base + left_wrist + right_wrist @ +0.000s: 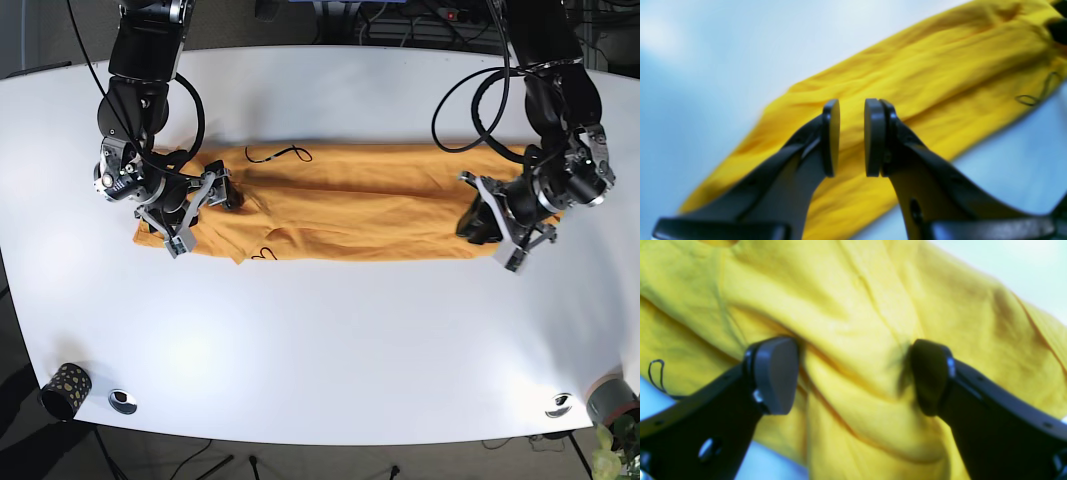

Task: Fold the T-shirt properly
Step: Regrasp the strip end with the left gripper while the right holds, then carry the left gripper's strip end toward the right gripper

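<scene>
Hovering over the shirt's end by the table's left edge, the right gripper (853, 376) has its fingers spread wide, with yellow cloth between the pads but not pinched. The left gripper (851, 136) hangs over the shirt's other end, toward the right edge of the table, its pads held a small gap apart with nothing between them. The T-shirt (350, 205) lies as a long yellow band across the far half of the white table (330, 350), running from the left side to the right. A dark thread (280, 153) curls on its far edge. A small dark cup (65, 388) stands at the near left corner.
</scene>
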